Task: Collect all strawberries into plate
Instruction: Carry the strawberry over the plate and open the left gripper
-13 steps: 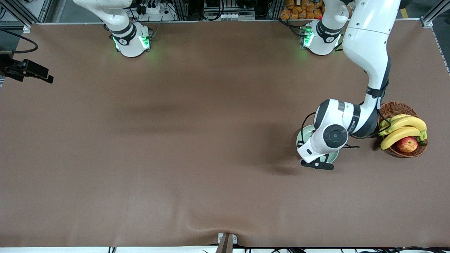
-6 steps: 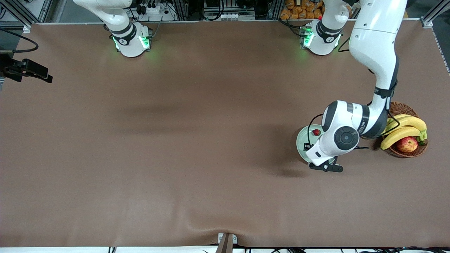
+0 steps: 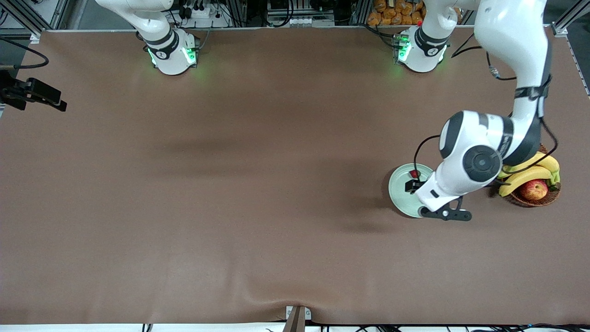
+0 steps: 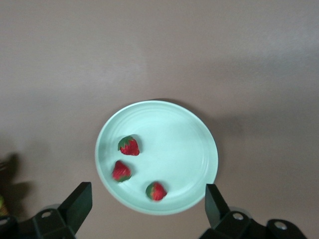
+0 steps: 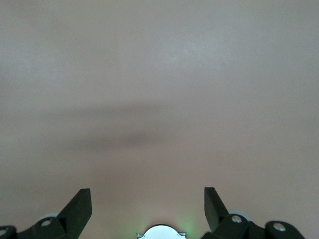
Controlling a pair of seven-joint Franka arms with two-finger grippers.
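The pale mint-green plate [image 3: 398,191] lies near the left arm's end of the table, beside the basket. In the left wrist view the plate [image 4: 199,149] holds three strawberries: one [image 4: 129,146], a second [image 4: 121,171] and a third [image 4: 156,191]. Only one strawberry [image 3: 415,174] shows in the front view; the arm hides the others. My left gripper [image 3: 421,193] hangs over the plate's rim on the basket side, open and empty [image 4: 148,191]. My right gripper [image 5: 148,196] is open and empty, waiting over bare table near its own base.
A brown wicker basket [image 3: 525,199] with bananas [image 3: 530,173] and a red-yellow apple [image 3: 533,189] stands beside the plate, toward the left arm's end. The left arm's elbow hangs over the basket.
The left arm has lifted and swung toward the basket, uncovering most of the plate and one strawberry. The right arm has barely moved.
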